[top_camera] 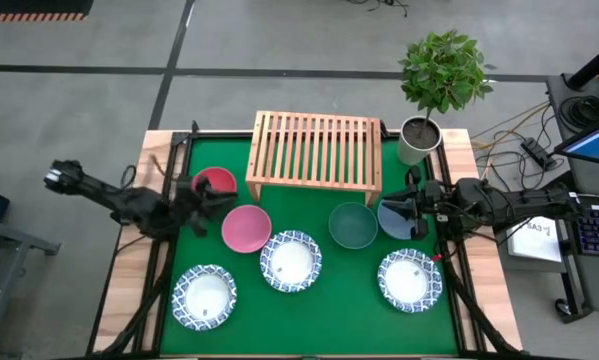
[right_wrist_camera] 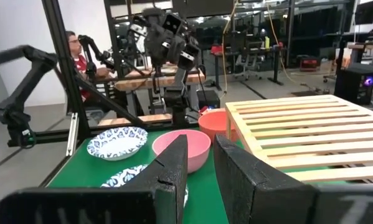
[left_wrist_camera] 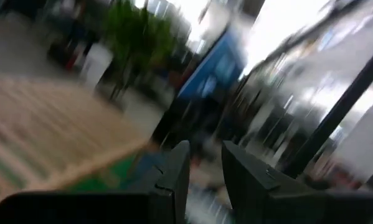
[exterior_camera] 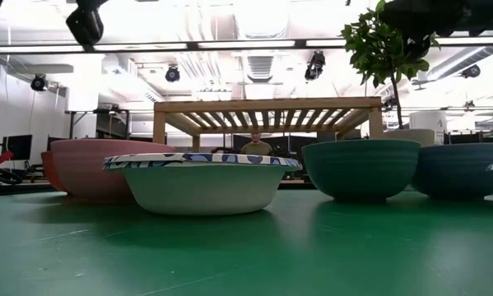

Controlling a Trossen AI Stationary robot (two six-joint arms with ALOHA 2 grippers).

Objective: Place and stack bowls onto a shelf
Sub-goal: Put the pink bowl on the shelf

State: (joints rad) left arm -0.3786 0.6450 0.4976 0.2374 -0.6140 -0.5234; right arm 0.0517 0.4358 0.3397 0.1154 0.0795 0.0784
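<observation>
Shelf (top_camera: 315, 152) bare, every bowl on the mat before it. Left gripper (top_camera: 201, 203) hovers by the red bowl (top_camera: 214, 182), right gripper (top_camera: 411, 206) over the blue bowl (top_camera: 395, 219), both narrowly parted, holding nothing. First pick looks imminent: descend and pinch a rim.

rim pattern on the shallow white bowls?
Blue patterned rim around a plain white centre, clearest on the middle shallow bowl in the high view.

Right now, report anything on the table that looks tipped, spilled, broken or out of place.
Nothing stands out. The pink bowl, red bowl, teal bowl and blue bowl sit upright on the green mat, as do three patterned white bowls. The shelf stands level and bare. No spills or damage show.
</observation>
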